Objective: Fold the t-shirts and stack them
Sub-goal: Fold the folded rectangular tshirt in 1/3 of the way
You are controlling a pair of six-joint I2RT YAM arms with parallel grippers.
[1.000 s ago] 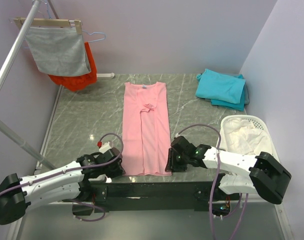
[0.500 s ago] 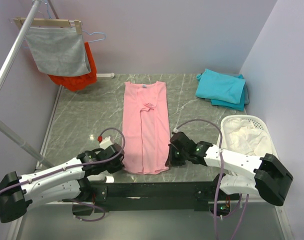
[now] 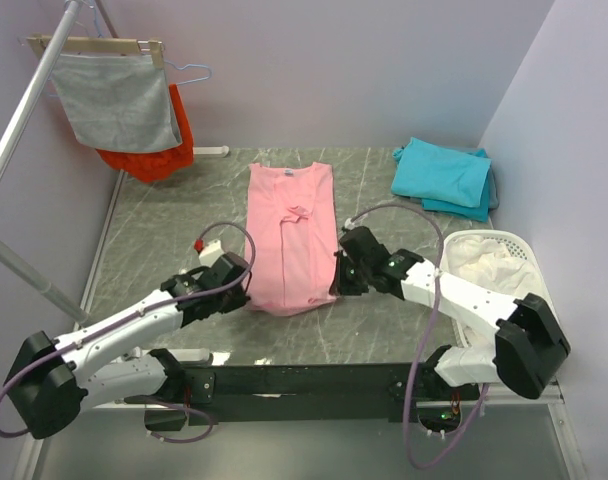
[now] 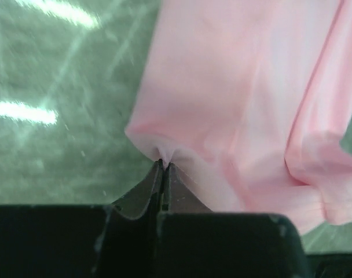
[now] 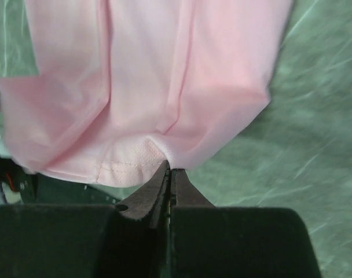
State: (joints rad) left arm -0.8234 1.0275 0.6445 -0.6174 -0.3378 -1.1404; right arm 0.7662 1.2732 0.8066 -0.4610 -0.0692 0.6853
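The light pink t-shirt (image 3: 289, 235) lies lengthwise in the middle of the table, sleeves folded in, neck at the far end. Its near hem is lifted off the table and drawn toward the far end. My left gripper (image 3: 242, 284) is shut on the hem's left corner (image 4: 158, 153). My right gripper (image 3: 336, 283) is shut on the hem's right corner (image 5: 164, 152). The pink cloth partly fills both wrist views above the closed jaws. Folded teal t-shirts (image 3: 442, 176) are stacked at the far right.
A white laundry basket (image 3: 524, 262) with pale cloth stands at the right edge. A grey cloth on a wooden hanger (image 3: 114, 95) and an orange-red garment (image 3: 174, 135) hang at the far left. A metal pole (image 3: 24, 110) slants across the left side.
Both grippers have moved away from the near edge toward the table's middle, carrying the pink shirt's hem with them. The shirt's near end now sits farther up the table.
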